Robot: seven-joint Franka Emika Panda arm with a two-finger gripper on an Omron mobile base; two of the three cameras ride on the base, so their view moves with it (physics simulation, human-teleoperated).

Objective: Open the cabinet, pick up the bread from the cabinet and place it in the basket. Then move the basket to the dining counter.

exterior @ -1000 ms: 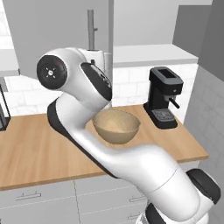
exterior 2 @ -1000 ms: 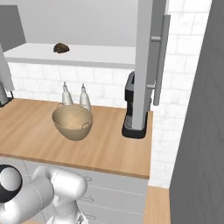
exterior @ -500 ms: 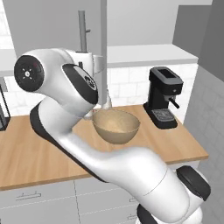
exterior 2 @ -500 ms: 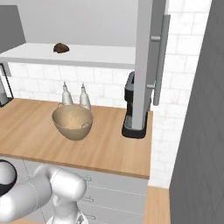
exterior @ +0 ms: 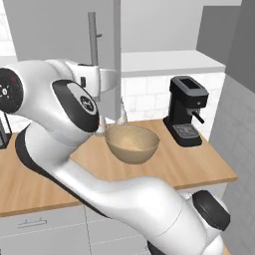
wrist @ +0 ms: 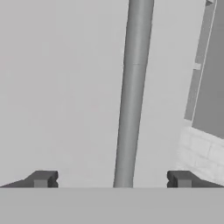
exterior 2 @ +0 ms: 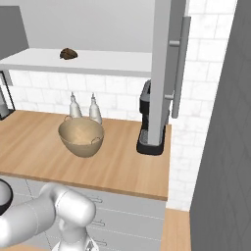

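Observation:
The cabinet's right door stands swung out, edge-on, and the white shelf shows. The bread, small and dark brown, lies on that shelf at the left. The left door hides the shelf's left part in the left base view. My gripper is open and faces that door's vertical bar handle, which runs up between the two fingertips. I cannot tell whether they touch it. The tan basket sits on the wooden counter. The dining counter may be the wooden top at the lower right of the right base view.
Two white bottles stand behind the basket against the tiled wall. A black coffee machine stands at the counter's right end. Grey drawers sit below the counter. A dark grey wall closes off the right.
The arm has swung left and slightly down, back from the left door's handle. Basket, bread and right door have not moved.

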